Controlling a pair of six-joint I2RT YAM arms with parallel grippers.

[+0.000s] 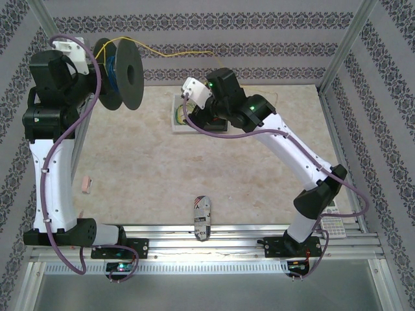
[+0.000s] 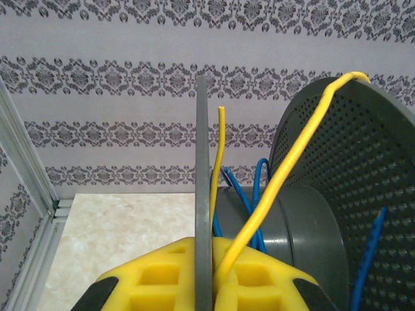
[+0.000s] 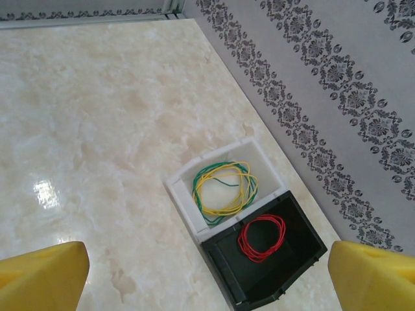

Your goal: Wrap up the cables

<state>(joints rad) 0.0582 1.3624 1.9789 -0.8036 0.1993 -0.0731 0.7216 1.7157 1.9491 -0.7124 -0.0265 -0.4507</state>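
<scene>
Cable work at the back of the table: the left gripper (image 2: 206,280) is raised at the rear left, its yellow fingers (image 2: 149,275) clenched on the thin near flange of a dark grey spool (image 2: 363,194). In the left wrist view we see the yellow cable (image 2: 285,170) rise from right beside that flange, at the fingers. It crosses the hub and bends over the rim of the far perforated flange. A short free end stands upright just beside the gripped flange. We cannot tell whether the fingers also pinch the cable. Blue wires (image 2: 258,194) lie around the hub.

From above, the cable leaves the spool and runs rightward along the back wall, passing behind the right arm.

The right gripper (image 3: 207,278) hangs over the marble-patterned table (image 3: 97,129) with its fingers spread wide and holding nothing. Below it we see a white bin (image 3: 178,194) holding green and yellow loops (image 3: 224,188). A black bin (image 3: 224,259) touching it holds red loops (image 3: 262,238).
</scene>
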